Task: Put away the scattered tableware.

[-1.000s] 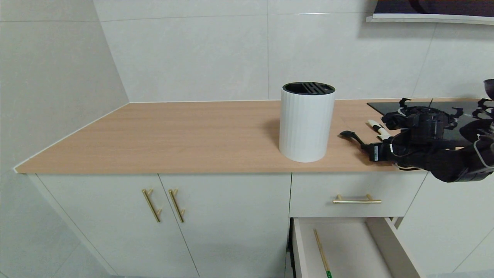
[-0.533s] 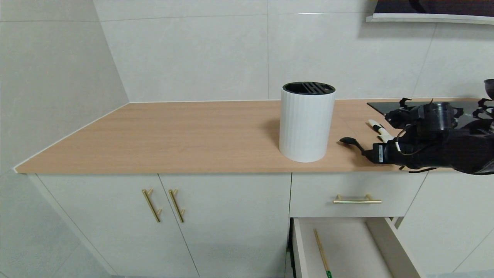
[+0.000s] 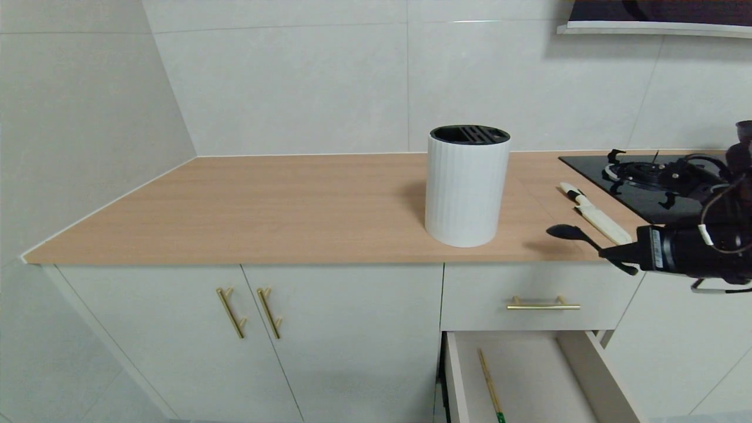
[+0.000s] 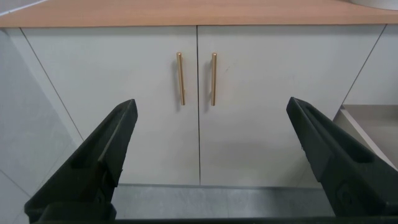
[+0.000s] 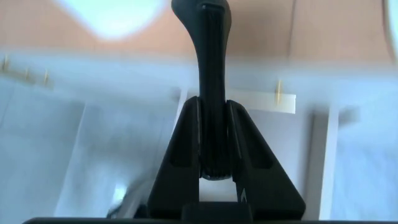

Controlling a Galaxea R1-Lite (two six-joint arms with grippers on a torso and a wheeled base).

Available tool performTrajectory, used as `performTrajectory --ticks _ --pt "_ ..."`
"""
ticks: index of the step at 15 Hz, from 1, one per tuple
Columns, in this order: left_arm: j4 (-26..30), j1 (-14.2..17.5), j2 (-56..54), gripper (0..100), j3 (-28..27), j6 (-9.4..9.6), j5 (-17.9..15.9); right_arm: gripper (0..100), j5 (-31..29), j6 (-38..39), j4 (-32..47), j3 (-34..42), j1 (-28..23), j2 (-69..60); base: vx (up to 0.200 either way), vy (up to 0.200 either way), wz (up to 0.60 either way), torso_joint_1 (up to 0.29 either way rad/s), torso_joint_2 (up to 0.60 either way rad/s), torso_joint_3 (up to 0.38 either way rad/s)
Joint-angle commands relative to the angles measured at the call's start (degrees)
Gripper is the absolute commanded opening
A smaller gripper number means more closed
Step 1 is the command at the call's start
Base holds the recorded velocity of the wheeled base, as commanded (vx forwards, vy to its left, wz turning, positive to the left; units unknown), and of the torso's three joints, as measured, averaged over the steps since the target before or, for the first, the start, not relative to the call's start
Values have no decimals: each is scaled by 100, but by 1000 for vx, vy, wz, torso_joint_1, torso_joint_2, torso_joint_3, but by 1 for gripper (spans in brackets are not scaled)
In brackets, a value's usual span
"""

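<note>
The black spoon (image 3: pixel 567 232) is pinched by its handle between the fingers of the right gripper (image 3: pixel 621 258), which are pressed together on it. Its bowl points toward the white holder (image 3: pixel 467 185). Over the last second the spoon has been lifted from the countertop (image 3: pixel 294 205) beside the holder and drawn back to the counter's front edge. It is now held above and to one side of the open drawer (image 3: pixel 529 370), in which chopsticks (image 3: pixel 489 379) already lie. The pick-up is judged complete; placement remains. The knife (image 3: pixel 594 214) is left on the countertop near the stove (image 3: pixel 640 182). The left gripper (image 4: pixel 211 112) is spread wide and empty, facing the cabinet doors (image 4: pixel 261 74).
</note>
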State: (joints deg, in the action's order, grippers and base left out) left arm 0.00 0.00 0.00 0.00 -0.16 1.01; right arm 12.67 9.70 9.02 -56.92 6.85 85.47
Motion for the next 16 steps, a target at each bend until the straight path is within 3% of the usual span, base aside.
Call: performTrajectory --ticks 1,7,16 --pt "0 0 9 100 0 -2 4 0 52 -30 302 295 71 -760 0 0 0 0 0 0" --pt "0 0 9 100 0 -2 4 0 8 -707 -920 1368 71 -610 0 0 0 0 0 0" --pt "0 0 9 100 0 -2 4 0 8 -856 -937 1464 71 -276 0 0 0 0 0 0"
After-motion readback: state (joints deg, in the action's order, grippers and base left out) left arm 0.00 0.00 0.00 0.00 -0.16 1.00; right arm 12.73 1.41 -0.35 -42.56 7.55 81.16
